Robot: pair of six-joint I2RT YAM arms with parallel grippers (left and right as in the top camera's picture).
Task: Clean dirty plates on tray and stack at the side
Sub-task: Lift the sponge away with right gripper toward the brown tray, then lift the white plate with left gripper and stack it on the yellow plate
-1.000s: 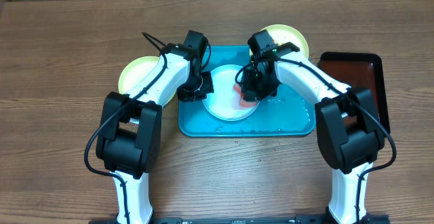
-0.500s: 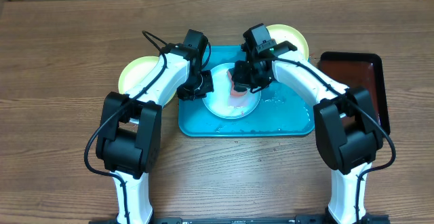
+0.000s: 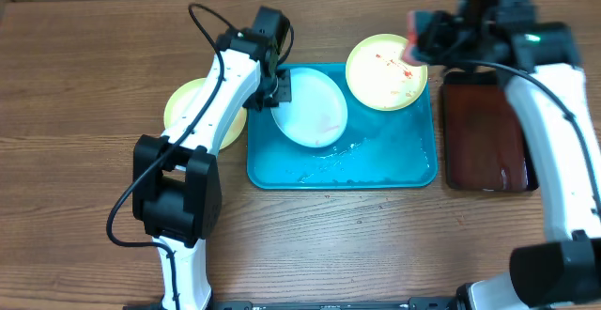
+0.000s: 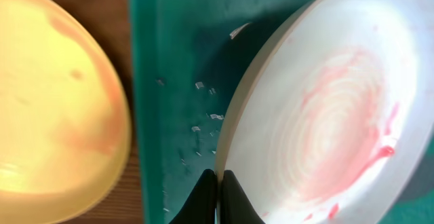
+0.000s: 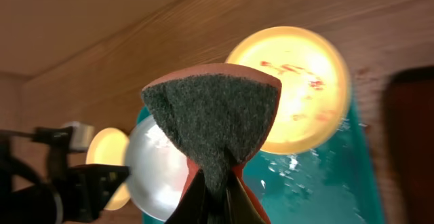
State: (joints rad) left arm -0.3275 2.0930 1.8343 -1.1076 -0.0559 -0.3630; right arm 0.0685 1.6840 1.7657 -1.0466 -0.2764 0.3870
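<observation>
Left gripper (image 4: 218,187) jaws clamped on the rim of the white plate (image 3: 312,108), which looks tilted up over the blue tray (image 3: 376,164); faint pink smears on it. Right gripper (image 5: 215,191) jaws pinch a sponge (image 5: 215,112), up in the air near the sauce-speckled yellow plate (image 3: 385,73) at the tray's far right corner. Second yellow plate (image 3: 191,108) sits on the table (image 3: 75,160), just left of the tray.

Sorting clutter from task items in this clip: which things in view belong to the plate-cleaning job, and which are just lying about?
In the job:
- white plate, rim pinched by left gripper
- sauce-smeared yellow plate
- second yellow plate, on the table
- turquoise tray
- sponge in right gripper

Lying about:
- dark red-brown tray
</observation>
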